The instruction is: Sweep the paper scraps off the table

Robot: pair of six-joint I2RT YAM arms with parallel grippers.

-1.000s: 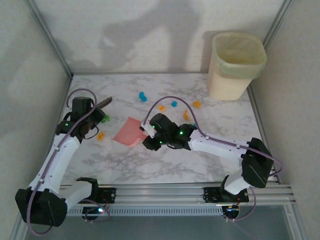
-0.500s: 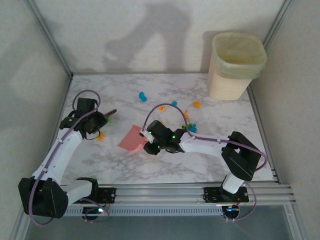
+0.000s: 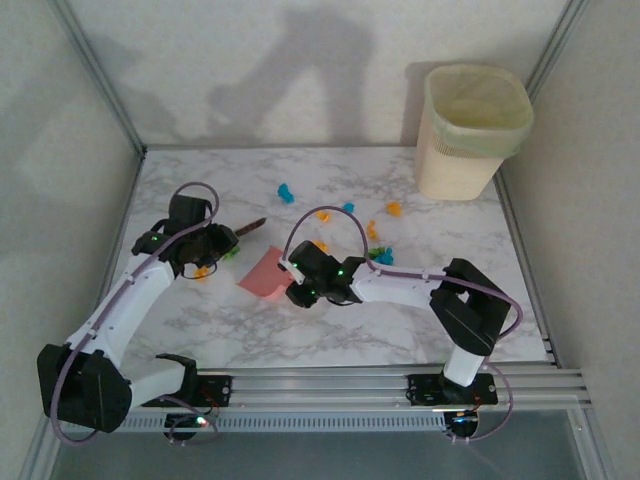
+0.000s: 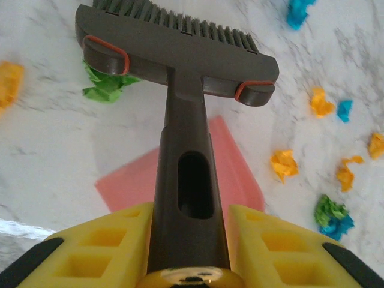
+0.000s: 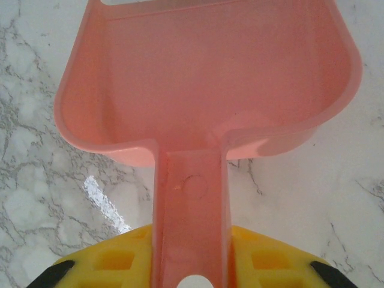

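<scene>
I have my left fingers [image 4: 102, 249] clamped on the brush [image 4: 180, 120], upper left by a green scrap [image 4: 108, 85], right fingers [image 5: 267, 259] gripping the dustpan [image 5: 210, 78].

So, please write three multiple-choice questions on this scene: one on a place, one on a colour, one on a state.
1. Where on the table does the waste bin stand? A) far right corner B) far left corner C) near left corner
2. What colour is the dustpan? A) blue B) pink C) white
3. What does the left gripper hold? A) nothing B) the dustpan C) the brush
Answers: 1 A, the top view shows it there; 2 B, its tray is pink; 3 C, its jaws clamp the brush handle.
</scene>
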